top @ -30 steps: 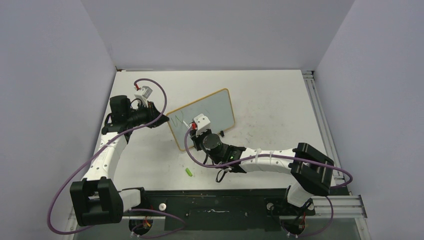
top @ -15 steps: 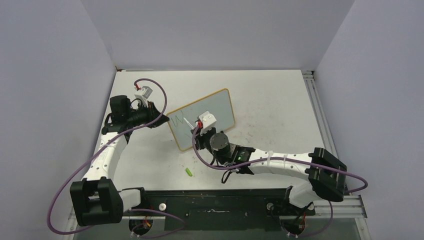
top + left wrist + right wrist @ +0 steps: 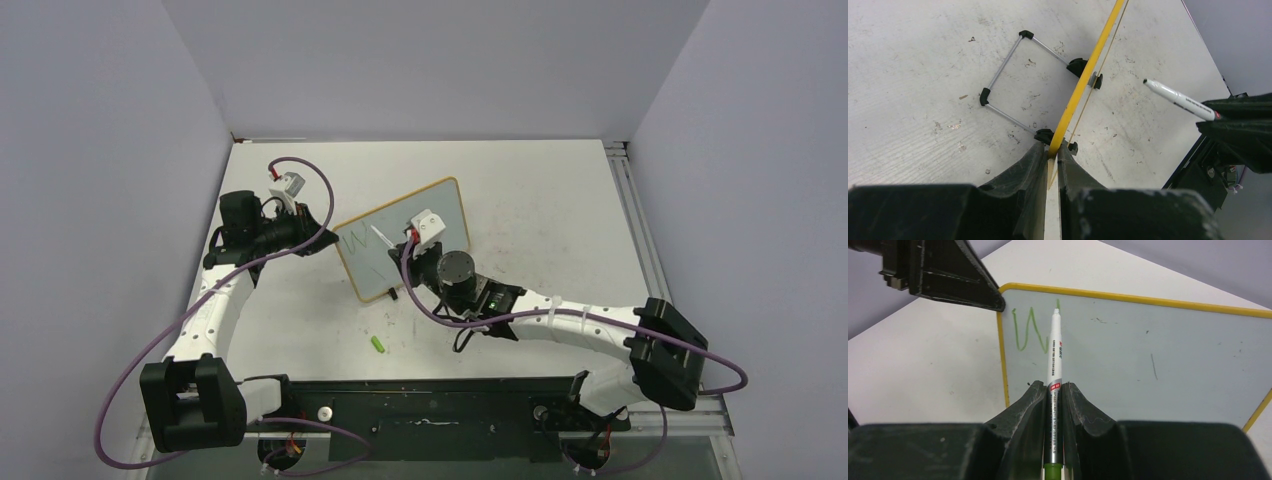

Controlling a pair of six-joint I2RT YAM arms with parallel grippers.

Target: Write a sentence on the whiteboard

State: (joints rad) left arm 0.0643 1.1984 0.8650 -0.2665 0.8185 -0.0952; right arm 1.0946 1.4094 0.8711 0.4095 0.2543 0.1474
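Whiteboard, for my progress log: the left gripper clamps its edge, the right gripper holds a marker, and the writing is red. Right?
No: the writing on the whiteboard is green, as the right wrist view shows. The left gripper does clamp its edge; the right gripper holds the marker.

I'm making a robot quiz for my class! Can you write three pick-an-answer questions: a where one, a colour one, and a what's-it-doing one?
1. Where is the green writing on the whiteboard? A) beside the left tool B) dead centre C) the opposite end
2. The frame is: A) red B) yellow C) blue
3. The right tool is: A) open, empty B) shut on a cloth C) shut on the marker
Answers: A, the writing sits near the gripped end; B, its edge is yellow; C, the marker is clamped.
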